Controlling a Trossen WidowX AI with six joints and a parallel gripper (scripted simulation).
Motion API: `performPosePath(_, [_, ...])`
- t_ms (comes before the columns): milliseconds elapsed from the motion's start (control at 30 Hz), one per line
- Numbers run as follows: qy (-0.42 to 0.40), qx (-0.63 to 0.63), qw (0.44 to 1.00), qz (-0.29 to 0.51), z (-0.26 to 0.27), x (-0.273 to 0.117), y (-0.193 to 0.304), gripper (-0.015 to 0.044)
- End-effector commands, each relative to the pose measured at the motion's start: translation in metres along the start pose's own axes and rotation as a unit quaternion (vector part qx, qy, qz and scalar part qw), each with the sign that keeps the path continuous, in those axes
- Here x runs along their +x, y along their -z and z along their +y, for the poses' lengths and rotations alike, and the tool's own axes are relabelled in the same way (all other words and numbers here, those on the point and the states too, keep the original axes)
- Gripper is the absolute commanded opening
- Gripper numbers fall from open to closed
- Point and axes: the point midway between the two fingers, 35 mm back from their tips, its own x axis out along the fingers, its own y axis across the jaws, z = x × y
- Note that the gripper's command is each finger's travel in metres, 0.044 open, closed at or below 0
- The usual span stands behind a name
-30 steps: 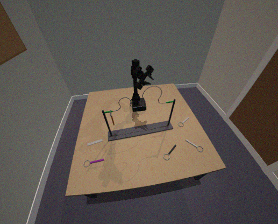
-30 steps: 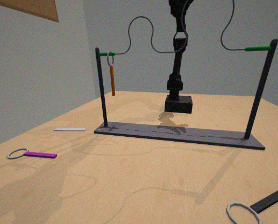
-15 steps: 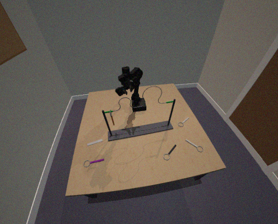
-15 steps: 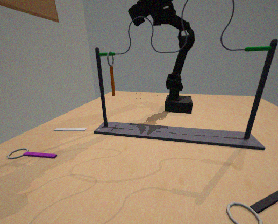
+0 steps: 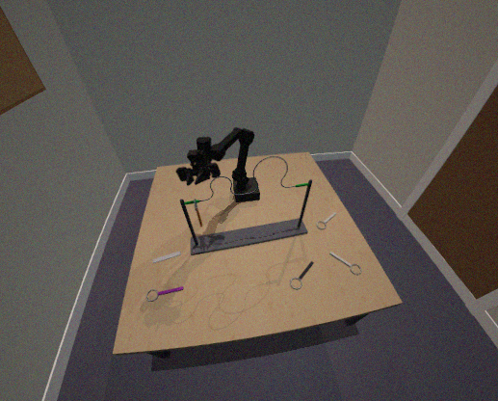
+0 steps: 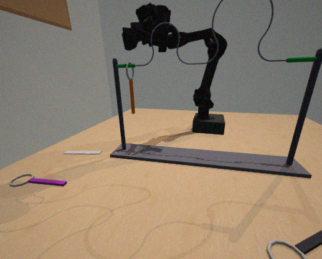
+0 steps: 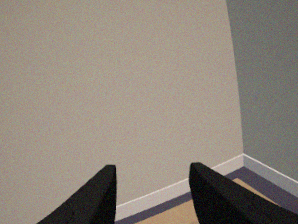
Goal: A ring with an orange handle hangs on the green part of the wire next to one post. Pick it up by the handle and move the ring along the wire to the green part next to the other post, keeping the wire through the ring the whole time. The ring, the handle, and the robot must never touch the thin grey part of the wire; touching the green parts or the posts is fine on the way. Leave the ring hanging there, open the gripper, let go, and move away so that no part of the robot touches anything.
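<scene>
The ring (image 6: 126, 72) hangs on the green part (image 5: 190, 202) (image 6: 120, 65) beside the left post (image 5: 189, 224) (image 6: 119, 106), with the wire through it. Its orange handle (image 5: 198, 218) (image 6: 132, 96) points down. The thin grey wire (image 5: 287, 169) (image 6: 271, 14) curves across to the green part (image 5: 302, 185) (image 6: 301, 59) at the right post (image 5: 305, 204) (image 6: 304, 106). My gripper (image 7: 153, 172) is open with nothing between its fingers. It is raised above the level of the left green part, on the arm's side, apart from ring and handle. The wrist view shows neither ring nor wire.
The posts stand on a grey base (image 5: 251, 236) (image 6: 212, 159). A purple-handled ring (image 5: 170, 291) (image 6: 47, 182) and a white strip (image 5: 167, 257) (image 6: 83, 152) lie at the left. A black-handled ring (image 5: 305, 271) and two white-handled rings (image 5: 340, 259) (image 5: 329, 218) lie at the right.
</scene>
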Motion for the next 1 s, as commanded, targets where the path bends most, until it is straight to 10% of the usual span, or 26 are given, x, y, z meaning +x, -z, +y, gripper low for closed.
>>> performPosePath(0, [0.019, -0.038, 0.999, 0.003, -0.036, 0.002, 0.020, 0.0160])
performPosePath(367, [0.004, -0.113, 0.993, 0.026, -0.125, -0.011, 0.116, 0.0160])
performPosePath(967, [-0.167, -0.166, 0.970, 0.053, -0.118, -0.099, 0.283, 0.0160])
